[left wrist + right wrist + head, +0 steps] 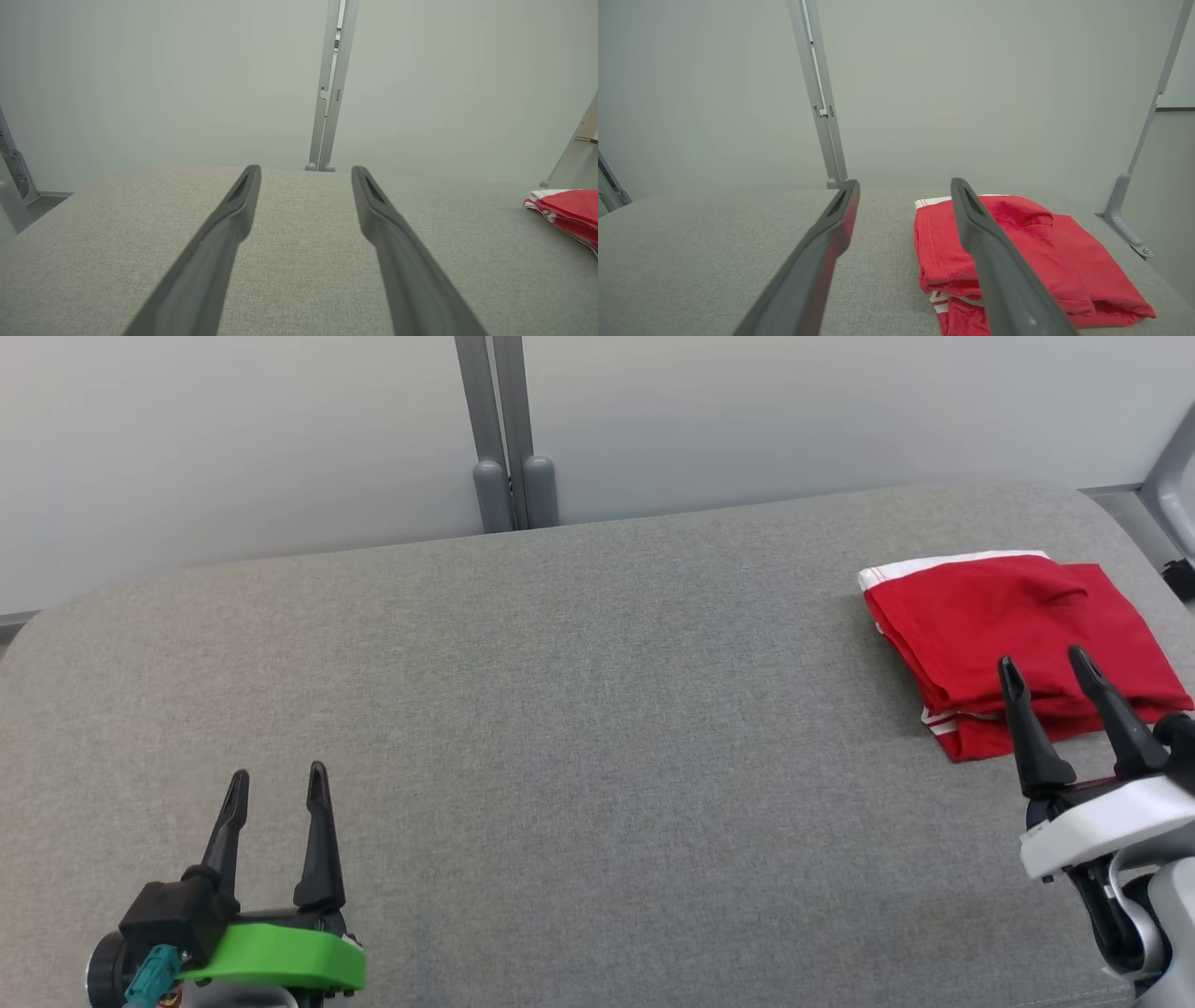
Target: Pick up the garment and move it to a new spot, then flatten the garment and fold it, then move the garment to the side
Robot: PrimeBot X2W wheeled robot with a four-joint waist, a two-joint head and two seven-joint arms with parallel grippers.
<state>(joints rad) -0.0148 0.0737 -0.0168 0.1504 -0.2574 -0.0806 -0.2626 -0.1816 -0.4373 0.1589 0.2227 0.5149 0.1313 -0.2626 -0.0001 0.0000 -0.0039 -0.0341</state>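
Open grey padded surface (pixel 579 728) at left and centre, folded red garment (pixel 1008 616) at far right

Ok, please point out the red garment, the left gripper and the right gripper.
red garment (pixel 999 607): head view, top folded layer.
left gripper (pixel 280 771): head view, midway between fingertips.
right gripper (pixel 1043 658): head view, midway between fingertips.

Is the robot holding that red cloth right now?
No, the garment lies folded on the surface; the left tool and right tool are open, empty.
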